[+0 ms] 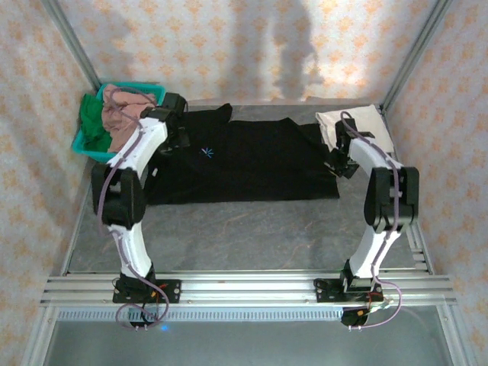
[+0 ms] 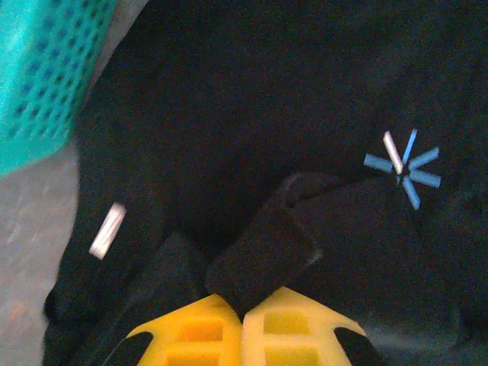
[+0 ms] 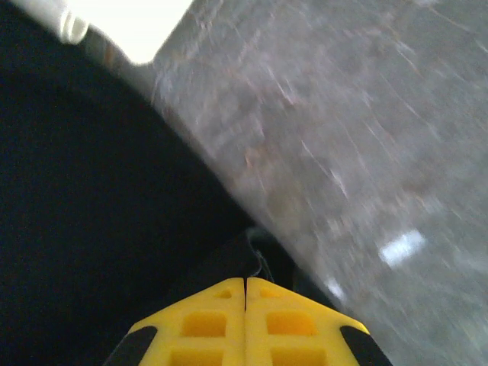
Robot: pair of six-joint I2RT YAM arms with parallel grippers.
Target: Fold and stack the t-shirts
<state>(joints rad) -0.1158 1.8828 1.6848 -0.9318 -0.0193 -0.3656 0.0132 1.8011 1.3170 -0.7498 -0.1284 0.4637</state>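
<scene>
Step in hand: folding the black t-shirt (image 1: pixel 252 164), the second of the pile, as I judge it. It lies spread flat across the far half of the table (image 1: pixel 252 229), and I have a hold on both of its ends.
Left gripper (image 2: pixel 242 301): my fingers are pressed together on a raised pinch of black cloth, near the end of the shirt beside the teal basket (image 1: pixel 82 145).
Right gripper (image 3: pixel 245 284): my fingers are closed tight at the shirt's right edge, where black cloth meets bare grey table. A dark lip of fabric seems caught between the tips.
Other shirts: the cream-white t-shirt (image 1: pixel 358 122) lies at the far right corner, touching the black one. The pink t-shirt (image 1: pixel 122 103) and green t-shirt (image 1: pixel 91 118) are heaped in the basket. I cannot pick out a blue one.
Progress: early, by my reckoning. The stack has been begun with the folded cream-white shirt and 2 shirts wait in the basket.
Next move calls for: lifting both pinches together at an even height and carrying them over the shirt so the fold lands square. Uneven pull would skew the cloth or drag it into the cream shirt.
Markings: 1 starburst logo (image 2: pixel 402 168), blue rays with 1 white ray, and no lettering with it.
Tag: 1 small white tag (image 2: pixel 107 230) on the black cloth, too blurred to read.
</scene>
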